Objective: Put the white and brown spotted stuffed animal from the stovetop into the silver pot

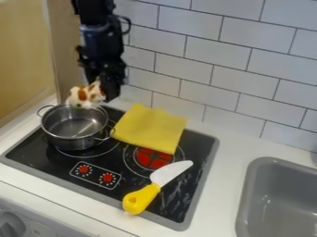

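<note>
Camera view: claw was clamped on a mottled toy above the pot; a slipping grip risked dropping it rimward.

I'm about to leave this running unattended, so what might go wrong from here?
The pincer holds the white-and-brown toy at the back rim of the metal pot, so it might snag there or drop outside. The yellow cloth lies close beside the pot and partly over the red burner; a nudged pot might drag or rumple it.
</note>
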